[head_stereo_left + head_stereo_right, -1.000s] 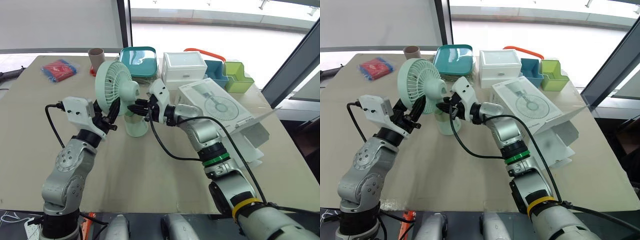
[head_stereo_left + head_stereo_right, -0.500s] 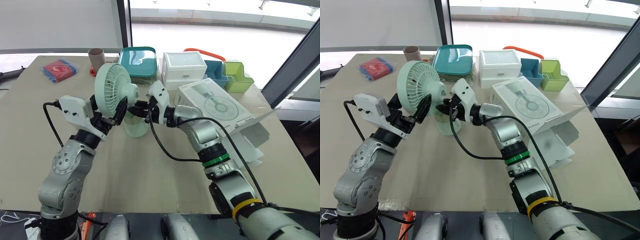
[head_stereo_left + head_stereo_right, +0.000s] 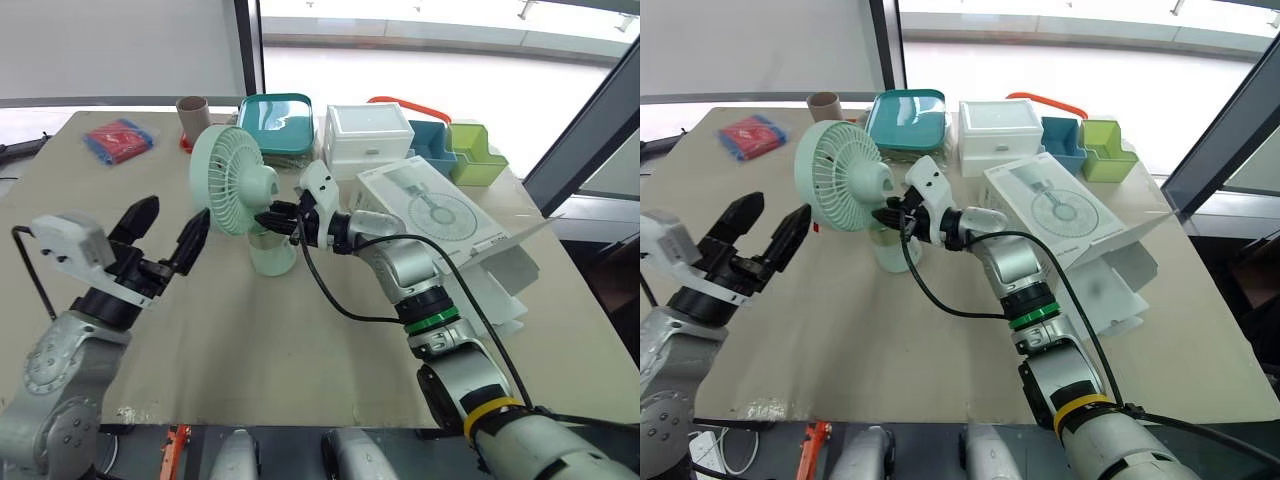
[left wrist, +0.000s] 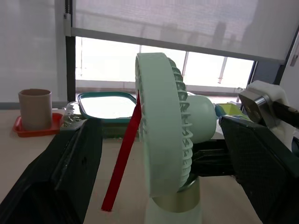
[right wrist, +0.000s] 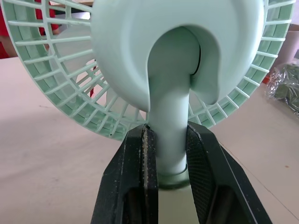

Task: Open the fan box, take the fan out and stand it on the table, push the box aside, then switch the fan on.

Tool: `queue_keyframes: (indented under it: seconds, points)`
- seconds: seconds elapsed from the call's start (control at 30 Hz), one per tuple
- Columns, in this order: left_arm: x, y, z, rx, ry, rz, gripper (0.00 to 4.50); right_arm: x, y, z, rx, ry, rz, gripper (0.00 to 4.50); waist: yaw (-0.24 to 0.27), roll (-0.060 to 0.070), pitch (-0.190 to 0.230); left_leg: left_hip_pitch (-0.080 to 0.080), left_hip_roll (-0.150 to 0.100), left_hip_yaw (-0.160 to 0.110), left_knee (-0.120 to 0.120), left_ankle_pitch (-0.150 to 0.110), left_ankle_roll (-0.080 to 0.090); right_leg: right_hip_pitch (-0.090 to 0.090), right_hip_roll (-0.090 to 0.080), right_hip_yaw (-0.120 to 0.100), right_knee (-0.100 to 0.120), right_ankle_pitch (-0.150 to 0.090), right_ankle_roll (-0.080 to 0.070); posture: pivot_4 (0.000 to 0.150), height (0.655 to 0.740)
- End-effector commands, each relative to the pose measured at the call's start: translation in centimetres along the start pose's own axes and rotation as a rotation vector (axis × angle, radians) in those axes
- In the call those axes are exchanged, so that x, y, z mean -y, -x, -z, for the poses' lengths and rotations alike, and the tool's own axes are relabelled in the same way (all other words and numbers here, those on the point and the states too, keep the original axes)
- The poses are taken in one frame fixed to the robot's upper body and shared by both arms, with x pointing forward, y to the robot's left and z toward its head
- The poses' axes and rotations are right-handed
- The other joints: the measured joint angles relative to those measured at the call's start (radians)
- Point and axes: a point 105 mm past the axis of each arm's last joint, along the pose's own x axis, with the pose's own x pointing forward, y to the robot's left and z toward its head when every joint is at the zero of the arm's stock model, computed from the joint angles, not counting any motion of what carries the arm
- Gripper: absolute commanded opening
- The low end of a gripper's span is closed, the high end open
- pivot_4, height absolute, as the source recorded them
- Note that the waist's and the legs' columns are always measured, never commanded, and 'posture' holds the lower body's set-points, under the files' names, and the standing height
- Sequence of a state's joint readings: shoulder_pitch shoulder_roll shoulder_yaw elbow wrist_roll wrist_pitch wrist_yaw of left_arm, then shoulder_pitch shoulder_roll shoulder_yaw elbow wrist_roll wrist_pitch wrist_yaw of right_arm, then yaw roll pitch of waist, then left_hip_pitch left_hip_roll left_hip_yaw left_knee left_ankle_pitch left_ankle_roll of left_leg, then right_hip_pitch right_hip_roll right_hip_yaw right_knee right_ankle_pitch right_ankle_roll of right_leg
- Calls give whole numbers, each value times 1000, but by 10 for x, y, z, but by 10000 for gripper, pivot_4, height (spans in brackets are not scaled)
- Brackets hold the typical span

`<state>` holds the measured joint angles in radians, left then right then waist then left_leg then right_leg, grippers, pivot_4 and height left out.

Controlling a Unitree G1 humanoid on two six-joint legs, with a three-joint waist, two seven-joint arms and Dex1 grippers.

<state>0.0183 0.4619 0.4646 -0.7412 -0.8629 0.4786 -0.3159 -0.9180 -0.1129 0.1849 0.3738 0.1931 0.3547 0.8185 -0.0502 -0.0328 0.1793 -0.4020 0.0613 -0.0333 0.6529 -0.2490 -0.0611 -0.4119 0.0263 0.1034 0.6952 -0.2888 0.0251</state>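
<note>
The mint-green fan (image 3: 236, 183) stands upright on the table (image 3: 300, 340), its head facing the robot's left. A red strip (image 4: 122, 158) hangs down its front grille. My right gripper (image 3: 276, 215) is shut on the fan's neck, just above the base; the right wrist view has both fingers (image 5: 140, 177) pressed against the neck (image 5: 167, 140). My left gripper (image 3: 175, 212) is open, apart from the fan on its left and pointing at the grille. The white fan box (image 3: 440, 215) lies to the right with its flap open.
Along the far edge stand a brown cup (image 3: 190, 110), a teal lidded container (image 3: 277, 120), a white drawer box (image 3: 368, 135), a blue bin (image 3: 432, 143) and a green bin (image 3: 472, 155). A red and blue packet (image 3: 118, 138) lies far left.
My left gripper has drawn back from the fan's head to the left and toward the table's near edge, staying open. The right gripper and the fan have kept their place.
</note>
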Motion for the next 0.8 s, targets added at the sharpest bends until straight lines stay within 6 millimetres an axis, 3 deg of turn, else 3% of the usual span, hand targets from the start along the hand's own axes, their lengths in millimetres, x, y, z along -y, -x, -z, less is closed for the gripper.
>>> queue_keyframes:
  seconds: [0.03, 0.17, 0.3, 0.53, 0.8]
  points:
    - [-11, 13, -15, 4, 10, 43, 44282, -3, 9, -34, 117, 49, -21, 6283, 0, 1, 1, 0, -1, 0, 0, 0, 0, 0, -1, 0, 0, 0, 0, 1500, 7400]
    - [-34, 20, -7, -60, 1, 18, 44282, -7, 19, -41, 140, 57, -42, 6283, 0, 2, 1, 0, -1, 0, 0, 0, 0, -1, 0, 0, 0, 0, 0, 1500, 7400]
    - [-43, 19, 0, -75, 3, 6, 44282, -8, 27, -43, 144, 56, -47, 6283, 1, 2, 1, -1, 0, 0, 0, 0, 0, -2, 0, 0, 0, 0, 0, 1500, 7400]
    - [-40, 15, 16, -119, 6, 47, 44282, -17, 45, -48, 167, 42, -57, 6283, 1, 2, 1, -3, 0, 0, 0, 0, 0, -3, 0, 0, 0, 0, 0, 1500, 7400]
    - [-48, 18, 24, -191, 0, 123, 44282, -27, 78, -53, 177, 0, -59, 6283, 2, 2, 1, -5, 0, 1, -1, 0, 0, -6, 0, 0, 0, 0, -1, 1500, 7400]
